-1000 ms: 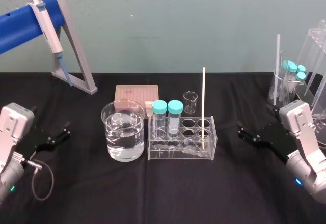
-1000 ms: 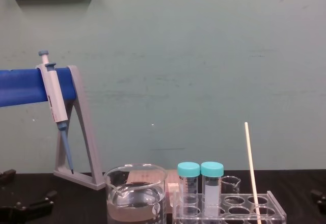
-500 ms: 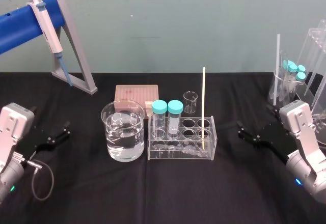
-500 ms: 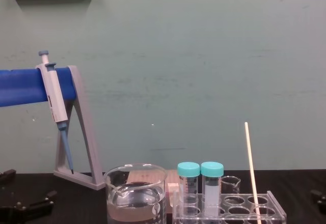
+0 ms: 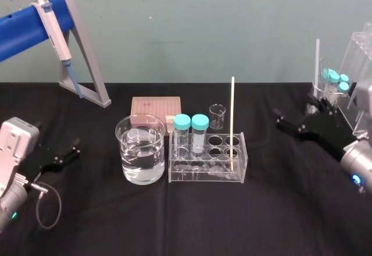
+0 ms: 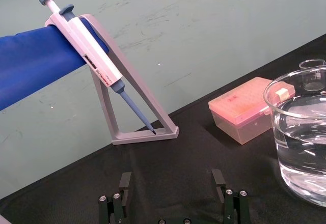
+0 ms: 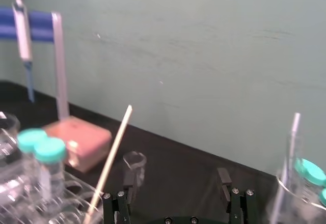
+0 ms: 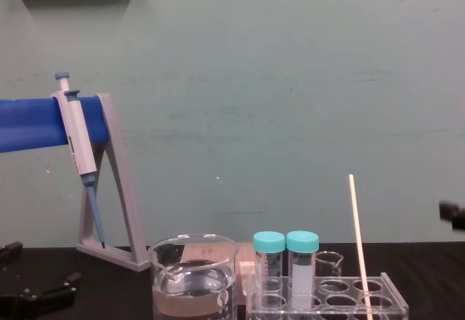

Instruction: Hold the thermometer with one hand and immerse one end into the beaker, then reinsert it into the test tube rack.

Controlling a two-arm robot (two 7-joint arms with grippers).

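The long, pencil-thin, cream-white thermometer rod [image 5: 232,122] stands nearly upright in a hole at the right end of the clear plastic test tube rack [image 5: 203,177]. The rack sits just right of the large clear glass beaker [image 5: 140,157] of water. A black-clothed counter [image 5: 174,227] carries them, before a pale green wall. The right black gripper [image 5: 281,122] hovers above the counter right of the rack, fingers apart. The left gripper [image 5: 71,151] sits low at the left, also spread.

Pipette [image 5: 53,29] on stand [image 5: 88,52], 2 capped tubes [image 5: 199,129]
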